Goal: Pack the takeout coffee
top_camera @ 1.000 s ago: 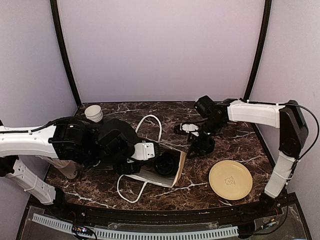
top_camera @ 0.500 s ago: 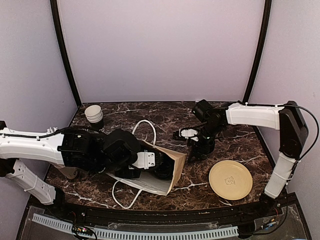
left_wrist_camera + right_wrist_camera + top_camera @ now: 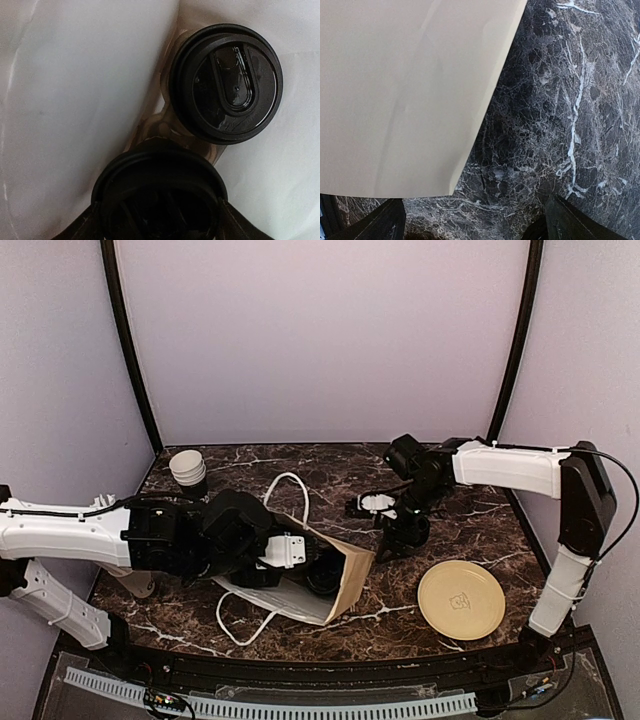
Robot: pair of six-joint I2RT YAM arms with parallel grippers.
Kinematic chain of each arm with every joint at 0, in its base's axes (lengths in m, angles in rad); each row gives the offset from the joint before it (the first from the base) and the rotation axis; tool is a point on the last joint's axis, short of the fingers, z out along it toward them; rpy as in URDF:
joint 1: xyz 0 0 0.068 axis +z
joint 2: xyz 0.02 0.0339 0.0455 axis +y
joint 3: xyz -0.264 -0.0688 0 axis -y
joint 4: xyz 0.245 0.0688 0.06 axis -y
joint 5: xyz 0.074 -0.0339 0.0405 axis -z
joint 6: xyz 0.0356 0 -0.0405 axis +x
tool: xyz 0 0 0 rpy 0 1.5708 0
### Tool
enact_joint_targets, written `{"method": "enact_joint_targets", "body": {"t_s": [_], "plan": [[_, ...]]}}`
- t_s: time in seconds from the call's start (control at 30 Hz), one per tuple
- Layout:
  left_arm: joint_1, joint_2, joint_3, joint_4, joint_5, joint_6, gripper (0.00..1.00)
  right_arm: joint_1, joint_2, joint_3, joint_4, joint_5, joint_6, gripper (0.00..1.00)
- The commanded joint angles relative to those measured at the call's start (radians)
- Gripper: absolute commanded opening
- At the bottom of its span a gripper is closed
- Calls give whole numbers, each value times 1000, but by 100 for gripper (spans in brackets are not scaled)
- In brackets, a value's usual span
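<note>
The left pincer (image 3: 161,222) is deep inside the paper bag (image 3: 345,585), its two fingers closed against either side of the nearer cup (image 3: 160,192), whose black lid fills the bottom of the wrist view. Just beyond it, touching or nearly so, the farther cup (image 3: 225,85) sits against the bag's pale inner wall, lid towards the mouth. Both coffees are therefore in the bag, which lies tilted on its side on the marble surface (image 3: 560,100) with its rope handles trailing near the left arm. The right pincer (image 3: 472,220) stands wide open over bare marble just beside the bag's side panel, holding nothing. The danger lies in letting go and backing out. The bag looks unrestrained, so a retreating arm may drag it, or catch a handle, and tip the cups out. A careless release could also knock the held cup into its neighbour, and cups lying this steeply may seep at the lids. The yellow plate (image 3: 461,600) and the lidless cup stack (image 3: 187,468) stand well apart.
</note>
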Motion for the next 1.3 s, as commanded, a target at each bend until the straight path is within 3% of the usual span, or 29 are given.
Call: {"method": "enact_joint_targets", "body": {"t_s": [0.0, 0.43, 0.6, 0.8, 1.07, 1.27], "plan": [[10, -44, -26, 77, 34, 39, 52, 5, 20, 36, -36, -36, -18, 99], [19, -43, -26, 78, 60, 55, 52, -90, 85, 253, -252, -133, -136, 98], [20, -39, -21, 62, 53, 47, 52, -107, 145, 331, -129, -145, -21, 98], [20, -43, -27, 63, 36, 58, 51, -110, 335, 519, 24, -58, 211, 92], [20, -47, -21, 25, 46, 65, 51, -101, 603, 804, 12, -95, 350, 85], [21, -67, -50, 42, 41, 58, 51, -61, 680, 799, 39, -133, 378, 84]]}}
